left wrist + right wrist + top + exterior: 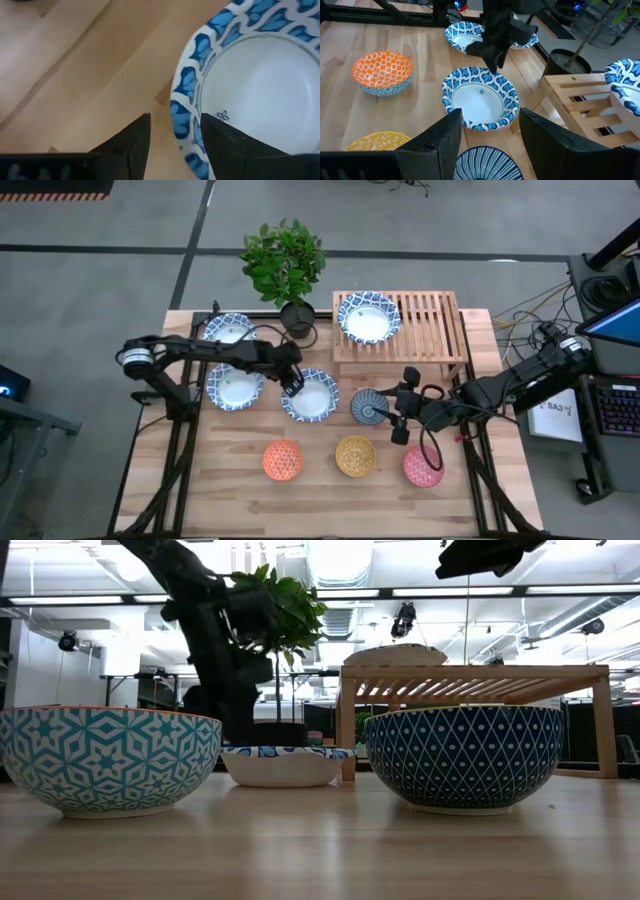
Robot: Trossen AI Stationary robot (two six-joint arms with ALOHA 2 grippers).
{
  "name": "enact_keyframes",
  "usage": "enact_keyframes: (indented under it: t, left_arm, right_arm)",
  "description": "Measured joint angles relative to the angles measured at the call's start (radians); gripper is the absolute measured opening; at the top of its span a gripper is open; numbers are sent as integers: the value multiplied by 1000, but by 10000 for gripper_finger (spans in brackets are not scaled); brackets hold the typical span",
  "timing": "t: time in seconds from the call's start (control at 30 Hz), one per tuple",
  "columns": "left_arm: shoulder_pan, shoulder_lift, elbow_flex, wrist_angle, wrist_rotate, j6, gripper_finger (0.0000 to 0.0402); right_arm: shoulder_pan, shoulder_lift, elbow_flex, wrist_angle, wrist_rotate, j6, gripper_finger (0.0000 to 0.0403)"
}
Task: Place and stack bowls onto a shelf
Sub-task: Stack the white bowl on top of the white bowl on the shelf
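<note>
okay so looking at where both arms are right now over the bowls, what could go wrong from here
The left gripper has its fingers astride the rim of a wide blue-and-white bowl, apart and not clamped; lifting now could tip or drop it. The right gripper hangs open over the small dark blue bowl right beside it, so the arms may collide. The plant pot stands close to the shelf and might get knocked.

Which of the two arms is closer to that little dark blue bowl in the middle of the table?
The right. Its gripper hovers right beside the dark blue bowl, fingers open. The left gripper is farther off, at the rim of a wide blue-and-white bowl.
</note>
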Motion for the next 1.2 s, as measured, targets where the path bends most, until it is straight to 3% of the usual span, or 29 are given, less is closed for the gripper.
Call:
enact_keyframes:
  t: [0.23, 0.5, 0.7, 0.93, 1.2]
  left_arm:
    - [-4, 42, 0, 16, 14, 22, 136]
    - [-27, 36, 0, 18, 19, 33, 12]
    - [-57, -42, 0, 8, 17, 30, 3]
    - [-89, -267, 0, 3, 92, 13, 1]
    - [-114, -433, 0, 216, 93, -56, 0]
  right_arm:
    - [0, 0, -1, 0, 0, 1, 187]
    - [0, 0, -1, 0, 0, 1, 187]
    - [0, 0, -1, -1, 0, 1, 187]
    - [25, -1, -1, -50, 1, 2, 187]
    - [101, -12, -2, -92, 1, 30, 187]
